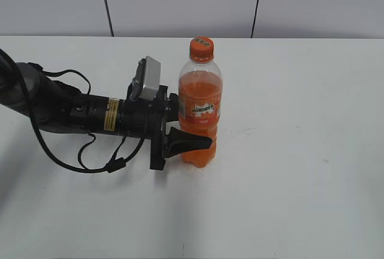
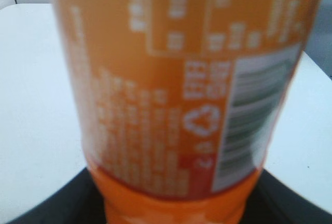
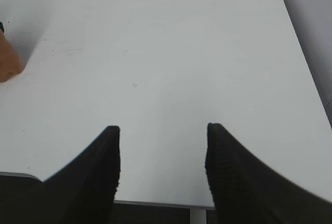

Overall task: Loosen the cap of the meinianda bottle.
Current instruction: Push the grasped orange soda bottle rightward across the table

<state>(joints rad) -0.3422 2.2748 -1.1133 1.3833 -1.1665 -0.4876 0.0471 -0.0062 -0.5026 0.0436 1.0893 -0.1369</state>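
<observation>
The meinianda bottle (image 1: pixel 200 100) stands upright on the white table, full of orange liquid, with its orange cap (image 1: pixel 201 48) on top. My left gripper (image 1: pixel 198 138) reaches in from the left and is shut on the bottle's lower body, just below the label. In the left wrist view the bottle's label (image 2: pixel 176 89) fills the frame, with the black jaws (image 2: pixel 171 211) on both sides of it at the bottom. My right gripper (image 3: pixel 163 130) is open and empty above bare table. It is out of the exterior view. An orange sliver of the bottle (image 3: pixel 8 63) shows at the right wrist view's left edge.
The white table (image 1: pixel 300 151) runs back to a grey panelled wall (image 1: pixel 180 1). The left arm and its cables (image 1: pixel 66 112) lie over the table's left side. The table's edge (image 3: pixel 306 79) shows at the right of the right wrist view.
</observation>
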